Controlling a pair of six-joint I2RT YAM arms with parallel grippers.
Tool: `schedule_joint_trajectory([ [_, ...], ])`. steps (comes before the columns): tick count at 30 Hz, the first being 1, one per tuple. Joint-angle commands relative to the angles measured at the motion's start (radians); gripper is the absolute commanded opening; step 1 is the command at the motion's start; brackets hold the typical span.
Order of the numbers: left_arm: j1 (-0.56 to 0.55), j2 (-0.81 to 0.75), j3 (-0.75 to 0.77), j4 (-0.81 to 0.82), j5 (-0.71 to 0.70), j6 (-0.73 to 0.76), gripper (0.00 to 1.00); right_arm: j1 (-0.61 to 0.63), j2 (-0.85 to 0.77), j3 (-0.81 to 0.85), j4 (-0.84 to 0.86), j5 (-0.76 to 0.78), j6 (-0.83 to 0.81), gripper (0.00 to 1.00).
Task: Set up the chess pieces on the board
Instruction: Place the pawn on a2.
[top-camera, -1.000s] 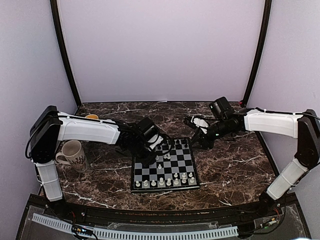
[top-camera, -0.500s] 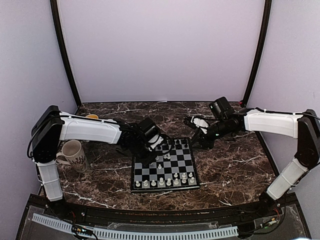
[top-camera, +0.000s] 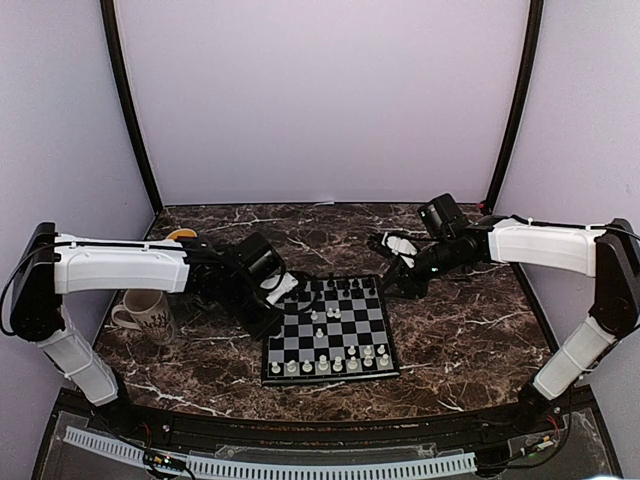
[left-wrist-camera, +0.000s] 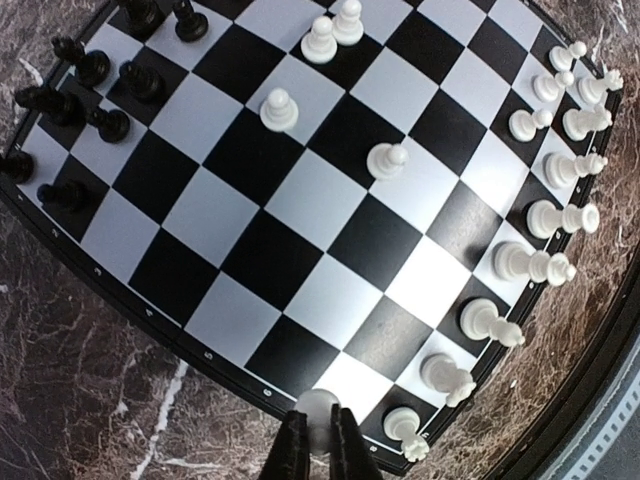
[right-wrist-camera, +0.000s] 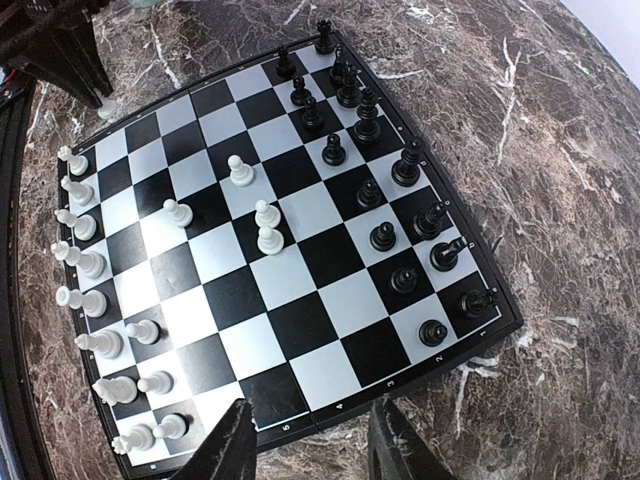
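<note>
The dark veined marble table (top-camera: 460, 340) carries the small square chessboard with black and white checks and a thin black rim (top-camera: 300, 345), which lies flat between the two arms. Treat the board as light and free to slide, and do not push sideways on its rim.

The black plastic chessmen (right-wrist-camera: 350, 95) are crowded along the board's far edge. The white plastic chessmen (left-wrist-camera: 555, 215) line the near edge. Four loose white pawns (left-wrist-camera: 386, 160) stand on the middle squares, two of them just beside each other.

Judge every piece to be light, hard, smooth and ready to tip at a slight nudge. Take each one from above, by the neck just under the head. Close the fingers only as far as needed, because a hard squeeze on a rounded head is likely to squirt it out. Keep the piece upright and approach through a gap between its neighbours.

The left gripper (left-wrist-camera: 316, 445) is clamped on the round head of one white pawn (left-wrist-camera: 318, 408), at the board's left rim near the white corner. The wrist view does not show whether the pawn's base clears the surface. The right gripper (right-wrist-camera: 312, 445) hovers just off the board's far right corner, fingers spread, holding nothing.
</note>
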Motion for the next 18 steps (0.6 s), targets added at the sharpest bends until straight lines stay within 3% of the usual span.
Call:
schedule_joint_trajectory([
  [1,0.003,-0.022,-0.056,-0.027,0.043,-0.018,0.03,0.002,0.004,0.012,-0.005,-0.007,-0.008,0.39],
  [18,-0.023,0.073,-0.050,0.007,0.075,-0.009,0.03,0.002,0.011,0.013,-0.007,-0.003,-0.008,0.39],
])
